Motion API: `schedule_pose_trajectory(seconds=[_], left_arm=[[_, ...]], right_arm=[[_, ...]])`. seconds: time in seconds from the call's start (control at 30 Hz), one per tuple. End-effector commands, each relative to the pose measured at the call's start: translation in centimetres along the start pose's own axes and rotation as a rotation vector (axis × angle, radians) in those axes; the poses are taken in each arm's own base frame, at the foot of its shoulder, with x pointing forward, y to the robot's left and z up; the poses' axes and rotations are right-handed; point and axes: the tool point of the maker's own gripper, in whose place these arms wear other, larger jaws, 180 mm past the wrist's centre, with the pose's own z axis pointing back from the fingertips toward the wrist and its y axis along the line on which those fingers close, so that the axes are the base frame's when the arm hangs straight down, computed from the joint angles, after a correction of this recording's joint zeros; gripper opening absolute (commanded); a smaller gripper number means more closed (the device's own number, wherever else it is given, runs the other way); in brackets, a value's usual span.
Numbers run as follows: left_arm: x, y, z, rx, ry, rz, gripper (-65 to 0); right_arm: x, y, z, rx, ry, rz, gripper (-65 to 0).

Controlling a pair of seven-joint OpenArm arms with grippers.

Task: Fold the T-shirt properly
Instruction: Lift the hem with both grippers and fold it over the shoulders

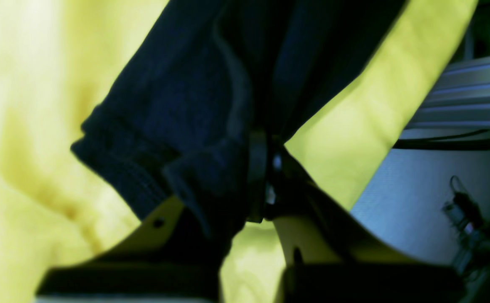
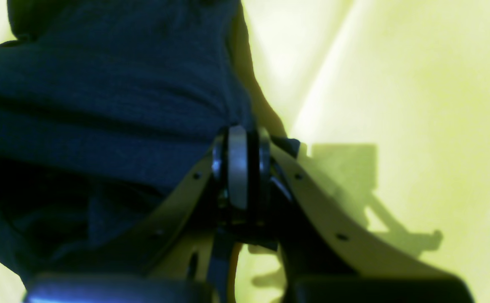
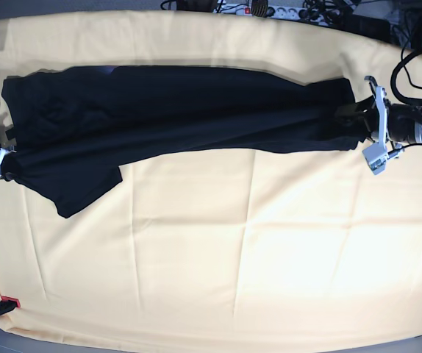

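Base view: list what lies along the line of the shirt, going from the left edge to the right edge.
Right gripper, shut on the T-shirt's end → T-shirt, stretched across the yellow cloth → left gripper, shut on the other end.

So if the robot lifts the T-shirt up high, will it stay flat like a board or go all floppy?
Probably floppy. The T-shirt is pulled long between the left gripper and the right gripper, yet one loose flap droops out at the side. It bunches into soft folds at the jaws in the wrist views, so it likely sags wherever it isn't held.
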Motion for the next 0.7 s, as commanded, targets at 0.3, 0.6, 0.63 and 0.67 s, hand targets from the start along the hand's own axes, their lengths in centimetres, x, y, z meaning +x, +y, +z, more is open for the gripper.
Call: schedule_pose_trajectory(seconds=[0.3, 0.6, 0.63, 0.67], left_arm=[[-2.7, -0.9, 0.0, -0.02, 0.076, 0.027, -25.8], [-3.8, -0.6, -0.2, 0.005, 0.111, 0.031, -25.8], [-3.6, -0.4, -0.2, 0.018, 0.102, 0.028, -25.8], [-3.5, -0.1, -0.2, 0.033, 0.096, 0.024, -25.8]], right_arm=[[4.0, 0.0, 2.2, 0.043, -0.118, -0.01, -20.2], [7.7, 2.4, -0.5, 0.075, -0.285, -0.018, -20.2], [7.6, 2.6, -1.5, 0.051, -0.289, -0.005, -20.2], [7.6, 2.7, -2.3, 0.031, -0.292, 0.006, -20.2]])
